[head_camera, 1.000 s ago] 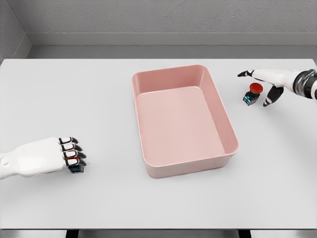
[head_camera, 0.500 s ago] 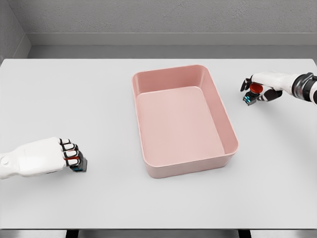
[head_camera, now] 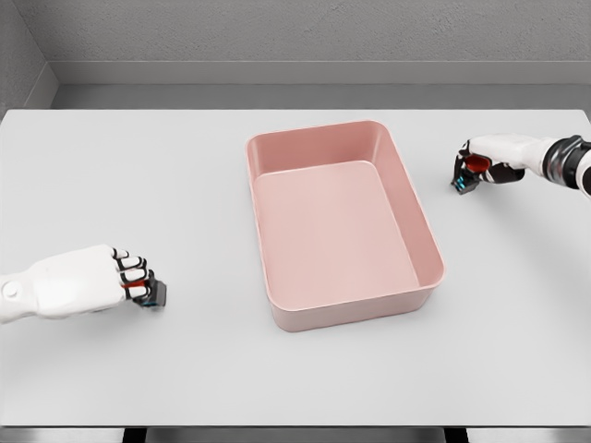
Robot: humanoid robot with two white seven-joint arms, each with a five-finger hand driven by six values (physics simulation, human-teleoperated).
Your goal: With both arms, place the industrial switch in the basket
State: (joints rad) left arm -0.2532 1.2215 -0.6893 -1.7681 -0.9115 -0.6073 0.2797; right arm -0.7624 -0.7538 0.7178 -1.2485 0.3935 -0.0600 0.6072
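Left robot hand (head_camera: 129, 280) covers most of one switch (head_camera: 155, 294); right robot hand (head_camera: 480, 168) covers most of the other switch (head_camera: 464, 174). Both forearms are cut off at the frame edges.

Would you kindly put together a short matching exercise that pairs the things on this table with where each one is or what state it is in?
Things:
1. basket
2. left robot hand
3. right robot hand
4. table

Places or states:
A. closed on a switch with a red button, at the right near the far side
B. pink, open-topped, nothing inside, in the middle
C. pale grey, carrying everything else
D. curled around a small dark switch at the near left

Pairs: 1-B, 2-D, 3-A, 4-C
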